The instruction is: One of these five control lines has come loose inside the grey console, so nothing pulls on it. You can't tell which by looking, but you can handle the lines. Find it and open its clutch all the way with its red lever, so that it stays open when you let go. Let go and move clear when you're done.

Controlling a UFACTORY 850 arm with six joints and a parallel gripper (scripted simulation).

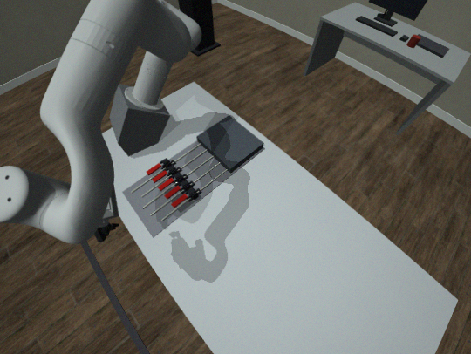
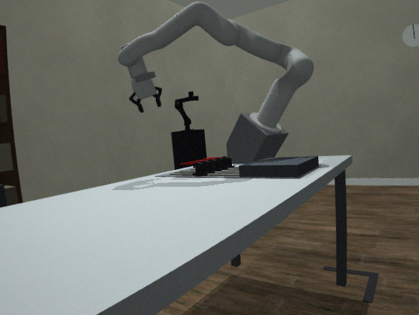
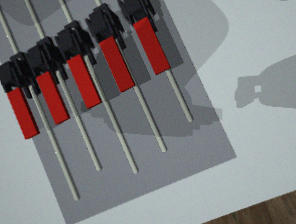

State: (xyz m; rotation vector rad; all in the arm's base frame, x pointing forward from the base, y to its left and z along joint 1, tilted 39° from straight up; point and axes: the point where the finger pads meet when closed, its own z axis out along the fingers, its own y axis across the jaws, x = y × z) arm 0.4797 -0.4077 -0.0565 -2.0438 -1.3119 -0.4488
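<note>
Table point(image 1: 305, 244), long and white, carries everything. Arm point(image 2: 233, 35) arcs high from its grey base point(image 1: 137, 126) at the far end. Gripper point(image 2: 146, 102) hangs well above the table, out past the free ends of the lines, touching nothing; jaws spread as wide as they go, nothing between them.

Grey console point(image 1: 231, 141) lies flat near the base, on a thin grey mat point(image 3: 200, 145). Five lines point(image 1: 198, 167) run out of it side by side, each through a black clutch point(image 1: 193, 194), then on to a free end on the mat. Wrist view looks straight down on those ends.

Red levers point(image 3: 150, 44): all five lie flat along their lines, alike in angle as far as I can tell. None looks raised.

Progress, by my reading: nothing done. No line tested, no clutch opened. Left to do: come down, tug each line in turn to find the slack one, then swing its lever fully over so it holds open.
</note>
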